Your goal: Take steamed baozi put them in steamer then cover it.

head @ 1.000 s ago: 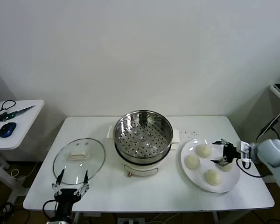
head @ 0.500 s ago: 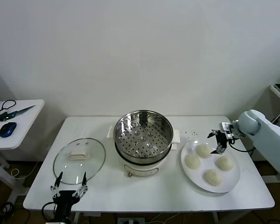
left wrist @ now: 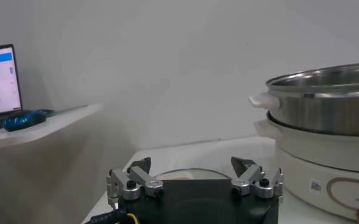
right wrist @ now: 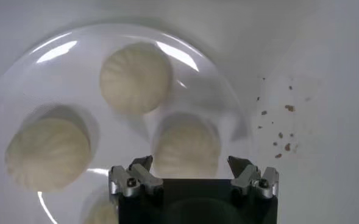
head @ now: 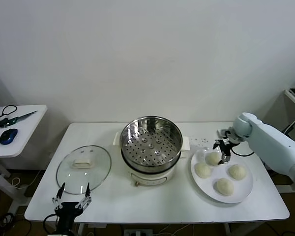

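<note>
Hovering right gripper (head: 221,150) over the back bun (head: 213,158) on the plate (head: 242,193), fingers spread, lined up for a top grab; steamer (head: 151,142) empty, lid (head: 83,168) off on counter (head: 162,204); left gripper (head: 71,199) parked open near lid

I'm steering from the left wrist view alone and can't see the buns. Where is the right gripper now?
Observer: The right gripper hangs open over the white plate, right above the baozi at the back.
Operator: Is anything in the steamer yet?
Observer: No. The steamer's perforated tray is bare; all four baozi sit on the plate.
Operator: And the cover?
Observer: The glass cover lies flat on the table, on the steamer's left, just beyond the open left gripper.
</note>
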### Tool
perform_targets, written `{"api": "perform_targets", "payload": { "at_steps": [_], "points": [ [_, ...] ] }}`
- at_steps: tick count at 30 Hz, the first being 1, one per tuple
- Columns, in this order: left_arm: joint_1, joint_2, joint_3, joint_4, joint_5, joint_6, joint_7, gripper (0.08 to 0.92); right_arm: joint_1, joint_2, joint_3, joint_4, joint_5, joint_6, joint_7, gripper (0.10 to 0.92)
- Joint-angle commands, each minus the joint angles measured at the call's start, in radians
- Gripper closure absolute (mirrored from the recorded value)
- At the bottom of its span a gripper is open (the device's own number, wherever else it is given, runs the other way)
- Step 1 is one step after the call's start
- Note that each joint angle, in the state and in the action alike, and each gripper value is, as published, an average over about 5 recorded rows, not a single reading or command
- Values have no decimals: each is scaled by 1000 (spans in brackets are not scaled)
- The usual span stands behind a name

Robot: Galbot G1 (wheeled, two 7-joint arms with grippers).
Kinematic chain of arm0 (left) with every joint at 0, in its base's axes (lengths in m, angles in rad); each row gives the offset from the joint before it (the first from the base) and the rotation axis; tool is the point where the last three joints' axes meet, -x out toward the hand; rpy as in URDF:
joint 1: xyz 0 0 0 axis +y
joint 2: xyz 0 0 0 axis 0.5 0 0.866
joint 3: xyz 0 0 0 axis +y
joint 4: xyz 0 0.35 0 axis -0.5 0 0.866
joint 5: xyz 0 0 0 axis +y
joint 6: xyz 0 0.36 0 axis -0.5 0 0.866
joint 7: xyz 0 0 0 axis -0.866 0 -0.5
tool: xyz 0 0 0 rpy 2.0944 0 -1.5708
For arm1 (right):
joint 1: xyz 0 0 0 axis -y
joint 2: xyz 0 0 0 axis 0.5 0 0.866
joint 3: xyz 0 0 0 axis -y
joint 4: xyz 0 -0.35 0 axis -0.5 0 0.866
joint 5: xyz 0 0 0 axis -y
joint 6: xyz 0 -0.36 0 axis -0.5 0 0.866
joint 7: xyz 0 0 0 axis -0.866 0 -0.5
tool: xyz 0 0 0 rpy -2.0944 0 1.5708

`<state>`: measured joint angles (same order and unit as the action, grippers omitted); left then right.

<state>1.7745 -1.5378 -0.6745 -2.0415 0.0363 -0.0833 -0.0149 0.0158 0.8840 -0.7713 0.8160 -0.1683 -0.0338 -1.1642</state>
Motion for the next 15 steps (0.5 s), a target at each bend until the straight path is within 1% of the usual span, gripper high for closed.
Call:
{"api": "perform_targets", "payload": {
  "at_steps": [1, 9, 15],
  "points": [
    [-2, 0, 0, 2, -1, 2, -1, 177, 29, 33, -47, -49, -18, 5, -9, 203],
    [-8, 3, -2, 9, 2, 4, -2, 177, 18, 52, -34, -70, -27, 13, -3, 205],
    [-10, 2, 0, 13, 4, 4, -3, 177, 17, 58, -33, -68, -28, 12, -2, 266]
  ]
}}
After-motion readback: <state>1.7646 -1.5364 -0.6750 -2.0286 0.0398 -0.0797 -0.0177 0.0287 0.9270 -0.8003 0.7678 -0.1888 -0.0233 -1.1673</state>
